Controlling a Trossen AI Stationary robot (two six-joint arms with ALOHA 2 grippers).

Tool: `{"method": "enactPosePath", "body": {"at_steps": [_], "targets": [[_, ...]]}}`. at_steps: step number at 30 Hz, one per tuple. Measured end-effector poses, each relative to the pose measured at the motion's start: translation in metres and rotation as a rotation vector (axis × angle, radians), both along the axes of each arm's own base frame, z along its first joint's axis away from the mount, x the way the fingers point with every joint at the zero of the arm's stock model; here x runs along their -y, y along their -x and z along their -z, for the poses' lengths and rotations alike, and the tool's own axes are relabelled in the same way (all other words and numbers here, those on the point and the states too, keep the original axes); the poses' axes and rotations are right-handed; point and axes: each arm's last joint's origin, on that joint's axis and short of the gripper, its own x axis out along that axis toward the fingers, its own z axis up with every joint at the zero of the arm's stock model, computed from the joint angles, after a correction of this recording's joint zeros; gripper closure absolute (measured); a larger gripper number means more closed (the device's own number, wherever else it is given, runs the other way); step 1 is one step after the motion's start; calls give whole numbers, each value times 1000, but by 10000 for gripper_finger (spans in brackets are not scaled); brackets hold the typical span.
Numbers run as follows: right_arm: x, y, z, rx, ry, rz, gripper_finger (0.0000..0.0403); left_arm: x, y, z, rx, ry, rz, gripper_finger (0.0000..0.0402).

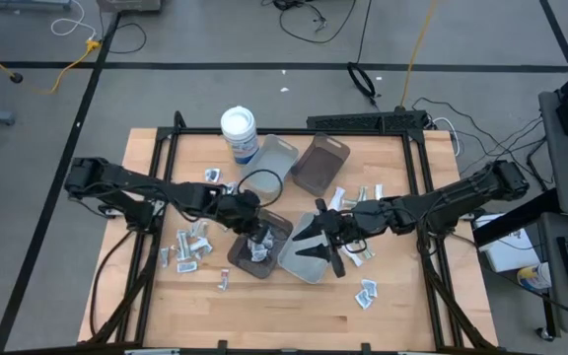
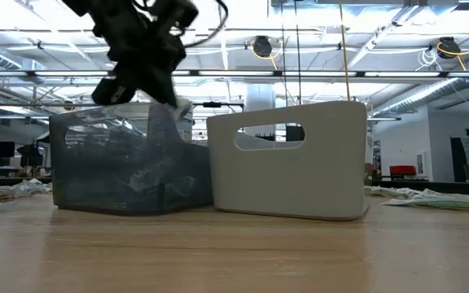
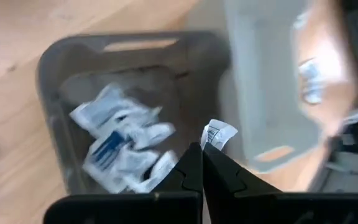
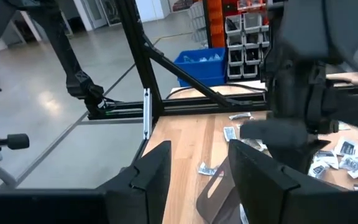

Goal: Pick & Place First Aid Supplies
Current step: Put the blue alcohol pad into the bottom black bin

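Observation:
My left gripper (image 3: 202, 154) hangs over the dark grey tray (image 1: 274, 229), shut on a small white packet (image 3: 219, 133). Several white and bluish packets (image 3: 120, 146) lie in that tray. Right beside it stands the light grey tray (image 1: 304, 264). Above this tray my right gripper (image 4: 197, 167) is open and pointing about level, with nothing between its fingers. More first aid packets lie loose on the wood to the left (image 1: 189, 247) and to the right (image 1: 361, 195). In the low view the left gripper (image 2: 141, 57) shows above the dark tray (image 2: 124, 167). My left gripper pinches one end of the small white packet (image 3: 211, 140) between its two fingertips. The fingers slant down from the table's left side. The packet sticks out past the fingertips, lifted clear above the dark tray's inner edge.
A white tub with a blue label (image 1: 240, 130) stands at the far side. Next to it are a grey tray (image 1: 276, 158) and a brown tray (image 1: 320, 163). A black cable loop (image 1: 261, 183) sticks out from my left arm. Two packets (image 1: 368, 292) lie near the front right.

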Motion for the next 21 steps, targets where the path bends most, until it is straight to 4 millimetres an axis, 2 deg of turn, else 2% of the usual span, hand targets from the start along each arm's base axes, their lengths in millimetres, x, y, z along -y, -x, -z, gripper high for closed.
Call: {"method": "enactPosePath", "body": {"at_steps": [8, 12, 17, 21], "targets": [[0, 0, 2, -16, 8, -5, 252, 10, -23, 18, -228, -36, 10, 401], [-2, 1, 3, -30, -3, -80, 254, 12, -30, 25, -249, -19, 7, 396], [-4, 2, 4, -45, -14, -154, 253, 10, -32, 26, -245, -13, 2, 355], [-4, 2, 4, -51, -13, -155, 254, 8, -32, 25, -234, -20, 39, 293]]}}
